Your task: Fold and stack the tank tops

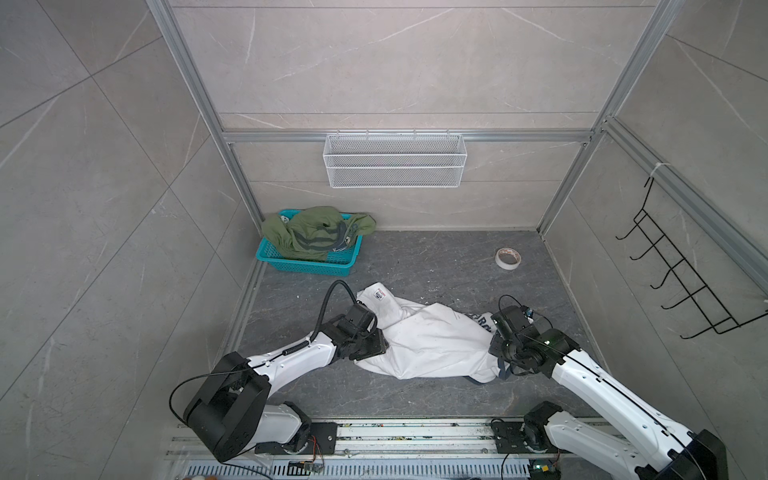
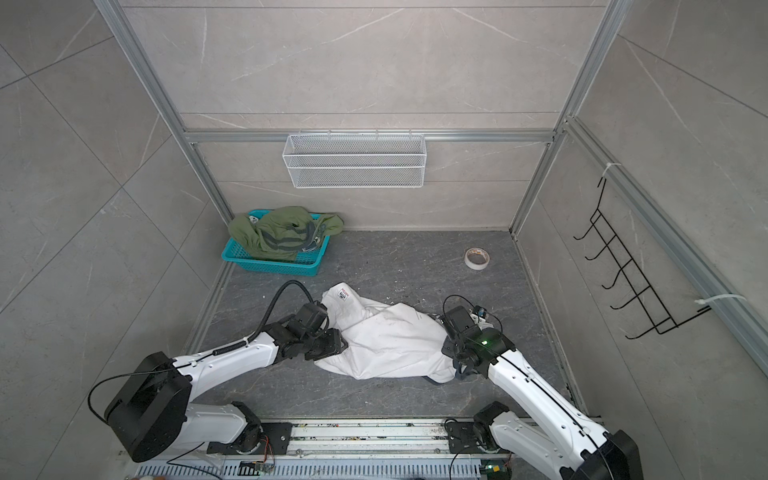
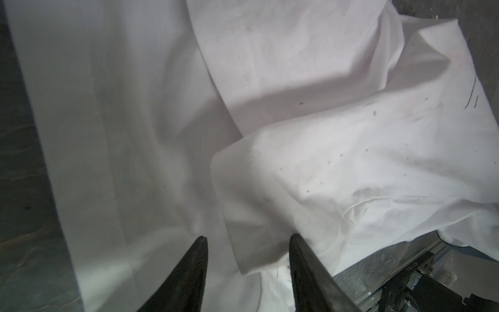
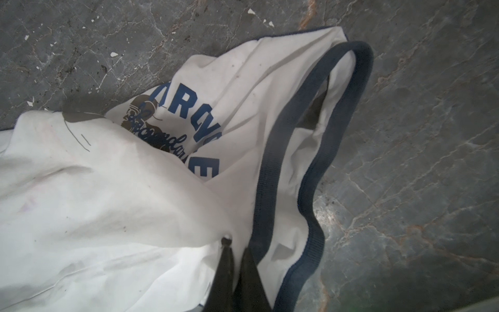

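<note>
The white tank top (image 1: pixel 432 345) (image 2: pixel 390 340) lies crumpled on the dark floor between both arms. Its navy lettering and navy-trimmed opening (image 4: pixel 310 162) face the right arm. My right gripper (image 4: pixel 237 243) (image 1: pixel 496 349) is shut on a fold of white cloth next to that trim. At the shirt's other end, my left gripper (image 3: pixel 247 237) (image 1: pixel 376 345) has its jaws apart, with a loose fold of white cloth (image 3: pixel 253 251) between them. The olive green tank top (image 1: pixel 316 232) (image 2: pixel 282 232) is heaped in the teal basket (image 1: pixel 307 266) at the back left.
A roll of tape (image 1: pixel 508 258) (image 2: pixel 477 258) lies on the floor at the back right. A white wire basket (image 1: pixel 395 160) hangs on the back wall. A black hook rack (image 1: pixel 681 270) hangs on the right wall. Metal rails run along the front edge.
</note>
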Controlling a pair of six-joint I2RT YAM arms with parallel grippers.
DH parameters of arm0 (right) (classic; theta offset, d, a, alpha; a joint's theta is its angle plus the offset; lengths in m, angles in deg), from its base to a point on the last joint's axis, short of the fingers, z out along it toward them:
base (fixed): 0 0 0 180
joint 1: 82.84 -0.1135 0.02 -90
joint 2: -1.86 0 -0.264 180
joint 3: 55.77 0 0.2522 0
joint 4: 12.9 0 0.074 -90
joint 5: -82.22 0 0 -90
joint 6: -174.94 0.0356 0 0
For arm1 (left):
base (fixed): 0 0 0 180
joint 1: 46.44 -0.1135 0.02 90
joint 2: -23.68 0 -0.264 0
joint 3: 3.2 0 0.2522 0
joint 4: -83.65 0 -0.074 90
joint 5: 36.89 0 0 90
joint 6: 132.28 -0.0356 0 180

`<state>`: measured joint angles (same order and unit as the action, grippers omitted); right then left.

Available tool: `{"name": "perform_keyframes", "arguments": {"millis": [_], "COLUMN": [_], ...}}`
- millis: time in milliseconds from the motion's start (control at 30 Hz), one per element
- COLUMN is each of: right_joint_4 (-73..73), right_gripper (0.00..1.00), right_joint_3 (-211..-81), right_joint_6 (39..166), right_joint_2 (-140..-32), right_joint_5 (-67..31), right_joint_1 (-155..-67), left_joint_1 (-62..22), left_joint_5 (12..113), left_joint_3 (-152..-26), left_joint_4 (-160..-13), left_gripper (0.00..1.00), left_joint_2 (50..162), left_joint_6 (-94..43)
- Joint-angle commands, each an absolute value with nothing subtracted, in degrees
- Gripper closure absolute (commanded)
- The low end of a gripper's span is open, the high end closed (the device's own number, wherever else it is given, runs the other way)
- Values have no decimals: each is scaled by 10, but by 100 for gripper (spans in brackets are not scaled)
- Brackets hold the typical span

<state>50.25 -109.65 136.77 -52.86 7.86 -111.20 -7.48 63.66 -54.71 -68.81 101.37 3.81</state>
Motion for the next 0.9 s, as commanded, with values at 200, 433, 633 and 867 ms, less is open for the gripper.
{"name": "perform_keyframes", "arguments": {"millis": [200,433,633,867], "right_joint_4": [491,492,490,492], "right_gripper": [100,100,100,100], "right_joint_3": [-1089,-1091,-1093,-1093], "right_joint_6": [1362,1358,1357,1356], "right_joint_2": [-538,-539,-541,-538], "right_joint_5": [68,69,69,70], "right_joint_1": [-1110,-1109,-1110,-1110], "left_joint_1": [-73,-65,-57,-50], "left_joint_5": [669,675,670,670], "left_joint_3": [-558,-579,-599,-610], "left_joint_4": [-724,-725,-718,-717], "left_gripper": [55,58,55,54], "left_joint_2": [1008,1008,1013,1023], "left_joint_6": [42,40,34,34]}}
